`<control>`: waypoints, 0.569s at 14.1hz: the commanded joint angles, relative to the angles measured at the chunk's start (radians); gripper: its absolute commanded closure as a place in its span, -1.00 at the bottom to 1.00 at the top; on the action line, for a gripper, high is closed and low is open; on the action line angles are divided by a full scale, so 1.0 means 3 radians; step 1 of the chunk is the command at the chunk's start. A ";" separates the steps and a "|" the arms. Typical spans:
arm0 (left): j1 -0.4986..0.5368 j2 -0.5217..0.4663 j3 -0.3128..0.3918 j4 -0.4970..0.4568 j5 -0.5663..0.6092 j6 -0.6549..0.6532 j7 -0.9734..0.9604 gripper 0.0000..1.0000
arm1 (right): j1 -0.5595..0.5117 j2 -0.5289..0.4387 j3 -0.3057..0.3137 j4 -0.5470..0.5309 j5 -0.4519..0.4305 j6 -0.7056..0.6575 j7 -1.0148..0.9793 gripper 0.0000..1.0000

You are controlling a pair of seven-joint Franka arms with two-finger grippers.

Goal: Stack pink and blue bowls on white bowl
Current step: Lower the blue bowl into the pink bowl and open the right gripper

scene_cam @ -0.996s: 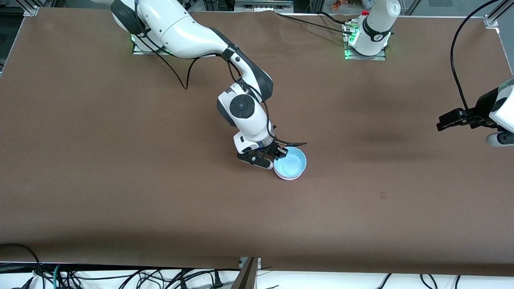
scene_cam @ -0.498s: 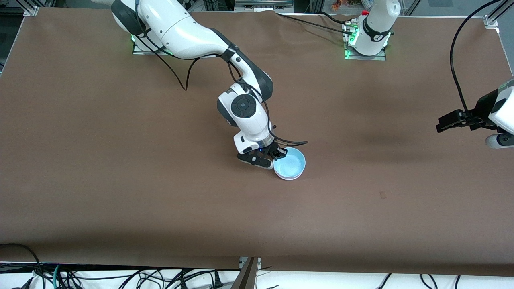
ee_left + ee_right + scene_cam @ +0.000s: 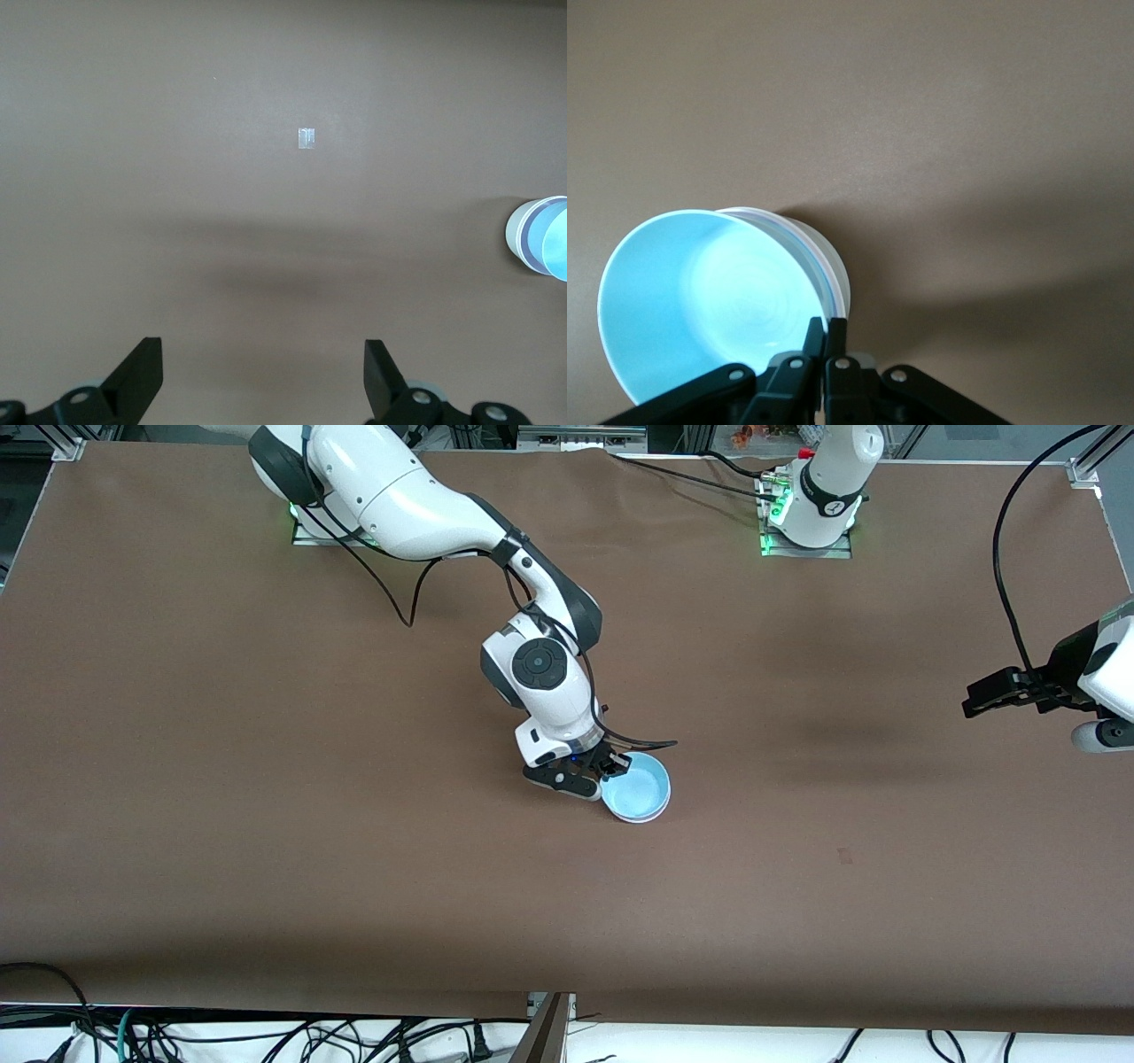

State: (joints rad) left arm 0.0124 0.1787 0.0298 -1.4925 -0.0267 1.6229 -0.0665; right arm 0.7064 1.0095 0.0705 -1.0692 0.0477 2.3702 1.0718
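Pinching blue bowl point(image 3: 640, 792) rim mid-bench, right gripper point(image 3: 615, 767) clamped | nested on white bowl point(image 3: 833, 266) | light, stiff, slippery plastic | left gripper point(image 3: 261, 376) apart, waiting at its end edge.

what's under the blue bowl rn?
The blue bowl sits nested in a stack; a white bowl rim shows beneath it. The pink bowl isn't clearly visible. Right gripper pinches the rim.

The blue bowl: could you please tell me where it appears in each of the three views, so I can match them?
Front view: blue bowl at mid-table, topmost in the stack, right gripper pinching its rim.
Left wrist view: blue bowl at the picture's edge, cut off.
Right wrist view: blue bowl fills the lower part, rim between the fingers.
Shared landmark: the brown table.
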 commanded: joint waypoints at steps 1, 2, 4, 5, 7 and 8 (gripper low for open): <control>-0.0021 0.0048 0.0008 0.0112 0.0053 -0.0092 0.0058 -1.00 | 0.0038 0.0071 -0.0031 0.0138 -0.0067 -0.0006 0.0078 1.00; -0.0021 0.0048 0.0008 0.0112 0.0053 -0.0092 0.0058 -1.00 | 0.0038 0.0071 -0.0031 0.0138 -0.0067 -0.0001 0.0078 1.00; -0.0021 0.0048 0.0008 0.0112 0.0053 -0.0092 0.0058 -1.00 | 0.0043 0.0076 -0.0031 0.0138 -0.0067 -0.0001 0.0078 1.00; -0.0021 0.0048 0.0008 0.0112 0.0053 -0.0092 0.0058 -1.00 | 0.0043 0.0071 -0.0031 0.0138 -0.0067 -0.0001 0.0078 1.00; -0.0021 0.0048 0.0008 0.0112 0.0048 -0.0092 0.0063 -1.00 | 0.0043 0.0071 -0.0031 0.0138 -0.0067 -0.0001 0.0078 0.85; -0.0021 0.0048 0.0008 0.0112 0.0053 -0.0092 0.0058 -1.00 | 0.0043 0.0071 -0.0031 0.0138 -0.0067 -0.0001 0.0078 0.59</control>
State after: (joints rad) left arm 0.0124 0.1791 0.0298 -1.4925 -0.0267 1.6224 -0.0665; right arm 0.7093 1.0095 0.0690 -1.0684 0.0443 2.3704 1.0719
